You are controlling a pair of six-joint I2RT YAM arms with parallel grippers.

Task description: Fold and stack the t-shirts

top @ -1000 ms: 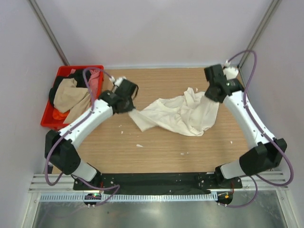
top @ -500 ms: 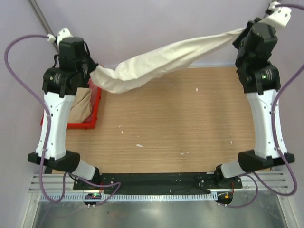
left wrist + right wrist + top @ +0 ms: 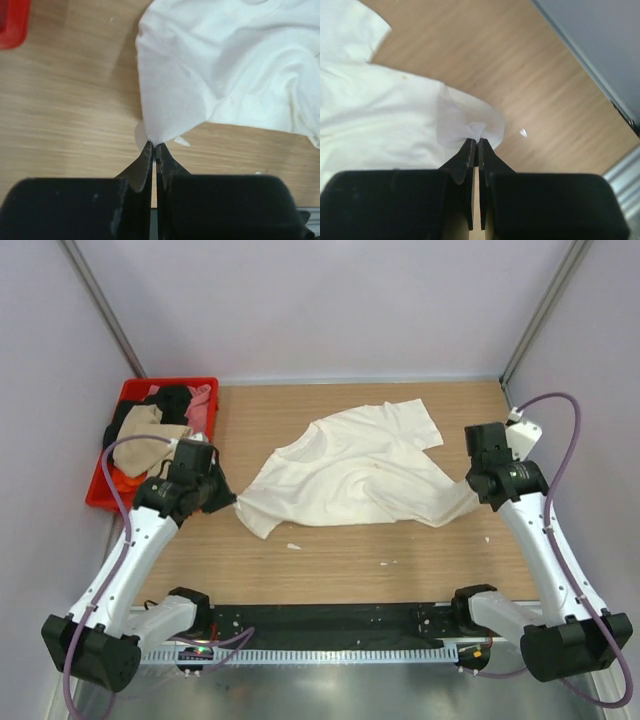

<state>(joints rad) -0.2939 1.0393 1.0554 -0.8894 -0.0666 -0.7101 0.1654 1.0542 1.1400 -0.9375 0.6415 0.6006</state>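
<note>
A large cream t-shirt [image 3: 350,475] lies spread and wrinkled on the wooden table, collar toward the left, a sleeve at the back right. My left gripper [image 3: 233,503] is shut on its near left corner [image 3: 155,137], well above the table. My right gripper [image 3: 470,490] is shut on its near right corner [image 3: 477,132]. The cloth [image 3: 225,75] fans out ahead of the left fingers, and the cloth [image 3: 380,120] spreads left of the right fingers. Other t-shirts, tan [image 3: 145,440], black [image 3: 172,398], pink [image 3: 200,400] and orange [image 3: 122,480], are piled in the crate.
A red plastic crate [image 3: 110,455] stands at the table's back left, beside my left arm; its corner shows in the left wrist view [image 3: 12,22]. Small white scraps [image 3: 293,546] lie on the wood near the front. Walls close in on both sides.
The shirt was crumpled, then lifted and stretched in the air between both raised grippers. Now both grippers have come down toward the near side and the shirt lies spread on the table.
</note>
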